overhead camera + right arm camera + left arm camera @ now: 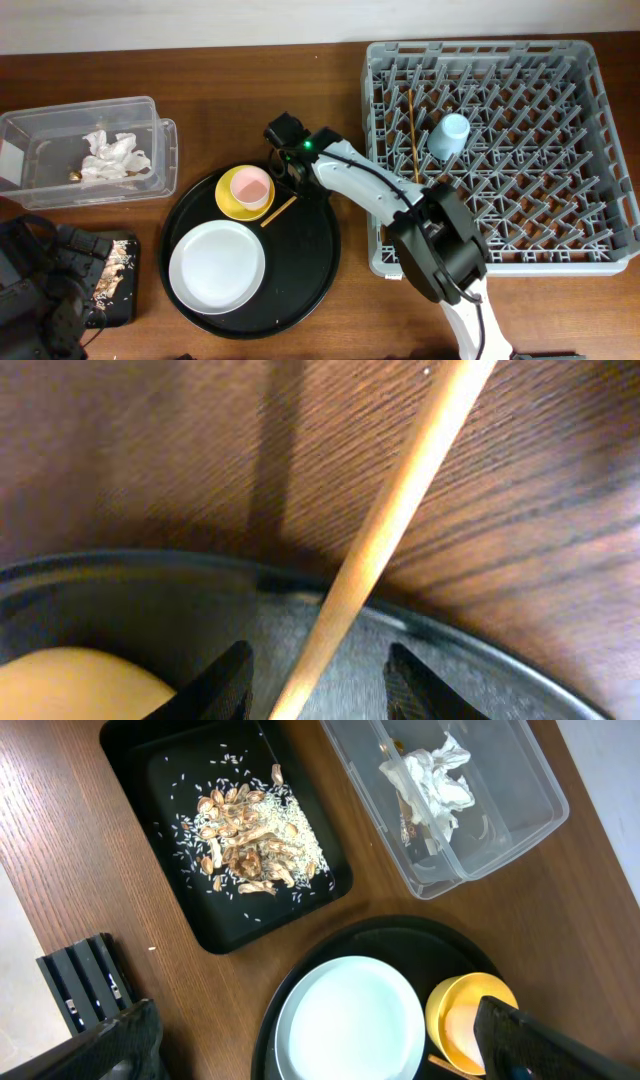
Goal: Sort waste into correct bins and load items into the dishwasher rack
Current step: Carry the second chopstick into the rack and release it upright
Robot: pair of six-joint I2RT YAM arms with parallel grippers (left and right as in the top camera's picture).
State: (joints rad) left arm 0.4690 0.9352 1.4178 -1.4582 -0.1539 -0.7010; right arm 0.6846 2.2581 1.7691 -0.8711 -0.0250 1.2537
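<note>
A wooden chopstick (279,211) lies on the round black tray (310,270), next to a yellow bowl (228,200) with a pink cup (250,186) in it. My right gripper (292,180) is low over its upper end. In the right wrist view the partly open fingers (318,665) straddle the chopstick (400,490) and are closing on it. The grey-white plate (217,265) sits on the same tray. The grey rack (590,200) holds another chopstick (413,135) and a light blue cup (449,135). My left gripper (320,1050) is open and empty above the flat black tray.
The clear box (30,130) at the left holds crumpled tissue (115,158). The flat black tray (150,780) holds beige food scraps (250,840). My left arm (40,290) covers the front left corner. The round tray's rim lies close to the rack's left wall.
</note>
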